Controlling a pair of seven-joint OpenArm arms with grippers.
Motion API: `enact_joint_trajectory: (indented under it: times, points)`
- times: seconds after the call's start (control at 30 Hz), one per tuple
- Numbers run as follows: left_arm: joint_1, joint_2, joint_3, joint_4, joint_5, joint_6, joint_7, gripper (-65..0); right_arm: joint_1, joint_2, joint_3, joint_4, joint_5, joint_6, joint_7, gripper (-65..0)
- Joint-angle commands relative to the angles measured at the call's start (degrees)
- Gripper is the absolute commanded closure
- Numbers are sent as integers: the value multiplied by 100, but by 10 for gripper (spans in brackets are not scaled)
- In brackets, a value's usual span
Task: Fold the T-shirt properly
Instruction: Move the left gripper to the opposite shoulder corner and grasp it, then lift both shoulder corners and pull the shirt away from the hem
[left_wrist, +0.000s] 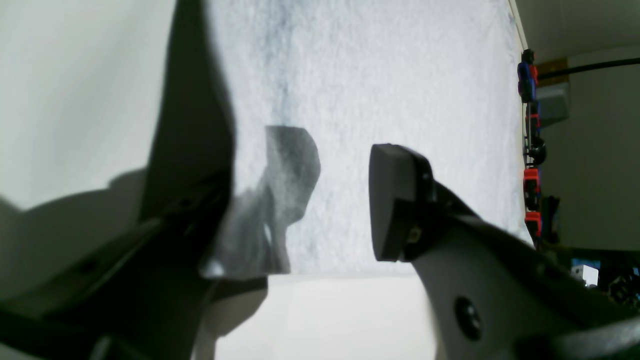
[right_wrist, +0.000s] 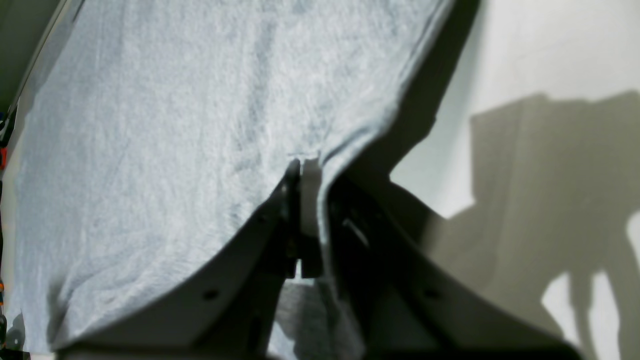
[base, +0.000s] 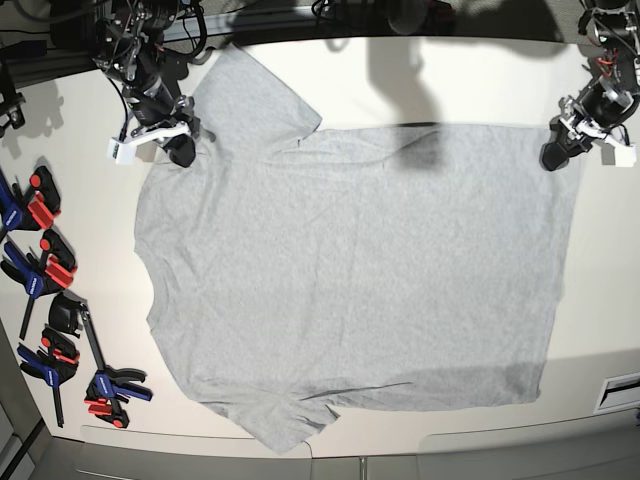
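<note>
— T-shirt (base: 350, 270), location?
— Spread flat on my white worktop (base: 400, 80), plain side up.
— Hands?
— My right hand (right_wrist: 305, 170): clamped on T-shirt edge. My left hand (left_wrist: 300, 200): fingers apart, at the hem corner, nothing gripped.

right gripper (right_wrist: 310, 167) pinching T-shirt (right_wrist: 165, 150) edge

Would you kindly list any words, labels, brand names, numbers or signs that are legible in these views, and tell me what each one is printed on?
There is no readable text in any view.
Light heather-grey cotton T-shirt: the side facing up is plain, with no lettering visible.
Red, blue and black clamps at the table's edge: no legible markings; too small to tell.
Small white tags on the grippers in the base view: blank or too small to read.
</note>
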Motion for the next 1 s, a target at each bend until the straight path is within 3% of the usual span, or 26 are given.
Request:
enact_joint_trajectory:
  times: [0.0,0.07,0.17,0.2,0.43,0.5,0.63,0.73,0.97]
  points:
    - [129,24,85,-63,688,308,678,-305,-20,44,-7,28,-155,-50,-149,0]
    - [129,26,85,-63,688,304,649,-253,-20,46,-7,28,-155,-50,-149,0]
    - [127,26,85,-63,756,304,505,-34,-20,48,-7,28,-153,-50,-151,0]
    - [127,24,85,-63,754,304,505,0,-20,50,-7,31,-155,-50,-153,0]
    - [273,-22,-361,-24,695,127,564,0,-107,63,251,188,-149,-44,-619,0]
    - [463,-22,-588,81,525,92,597,0,-190,63,472,306,-96,90,-765,0]
    - [981,-20,-828,420,289,70,590,0,-511,61,914,568,485,308,-1075,0]
    - [1362,-15,-946,758,229,-170,588,0,-811,61,1141,717,846,466,-1257,0]
    - [2238,0,-1381,1674,85,-168,590,0,-1504,59,1567,931,1508,756,-1375,0]
